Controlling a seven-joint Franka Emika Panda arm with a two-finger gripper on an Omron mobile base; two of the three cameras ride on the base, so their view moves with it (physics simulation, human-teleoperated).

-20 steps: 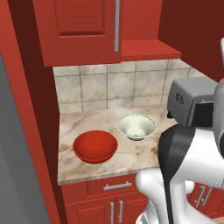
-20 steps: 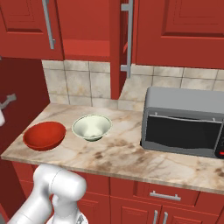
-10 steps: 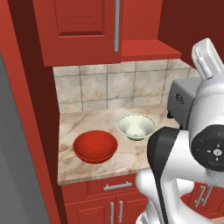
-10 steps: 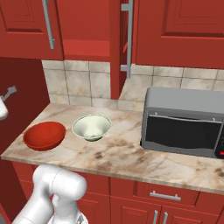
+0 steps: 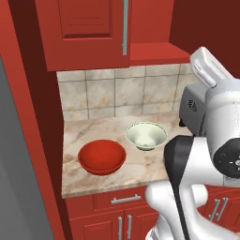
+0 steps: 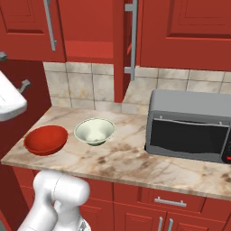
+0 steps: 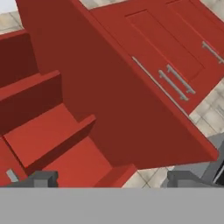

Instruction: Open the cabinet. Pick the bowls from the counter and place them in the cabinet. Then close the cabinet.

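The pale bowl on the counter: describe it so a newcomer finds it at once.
Start at the marble counter under the red wall cabinet. Left of the grey microwave sit two bowls side by side. The pale bowl is the smaller greenish-white one nearer the microwave; its neighbour, the red bowl, is glossy.

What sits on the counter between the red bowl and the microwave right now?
The pale greenish-white bowl stands between the red bowl and the microwave, beside the red one on the counter; clearest in the right base view.
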